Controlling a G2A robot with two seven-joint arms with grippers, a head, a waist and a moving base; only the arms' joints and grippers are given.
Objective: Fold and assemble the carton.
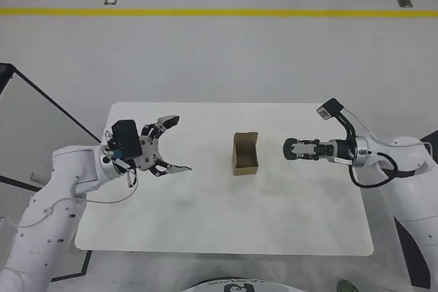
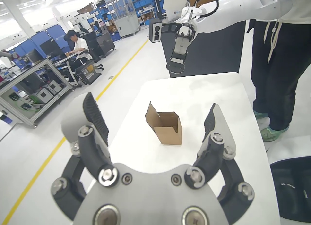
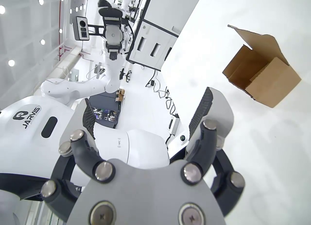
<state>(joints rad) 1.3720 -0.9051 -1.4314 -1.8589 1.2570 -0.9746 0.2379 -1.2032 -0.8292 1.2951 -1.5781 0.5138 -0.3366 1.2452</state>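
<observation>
The carton (image 1: 245, 154) stood mid-frame, open top up, between two empty, wide-spread grippers. The right gripper (image 1: 286, 149) was nearer and the left gripper (image 1: 182, 143) farther, at centre left.

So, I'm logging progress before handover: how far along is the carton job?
Done: the small brown cardboard carton is squared into a box, standing upright on the white table. In hand: nothing; the left hand and right hand are open, one on each side, clear of it. Left: the top is open with one flap raised, so closing remains; its underside is hidden.
</observation>
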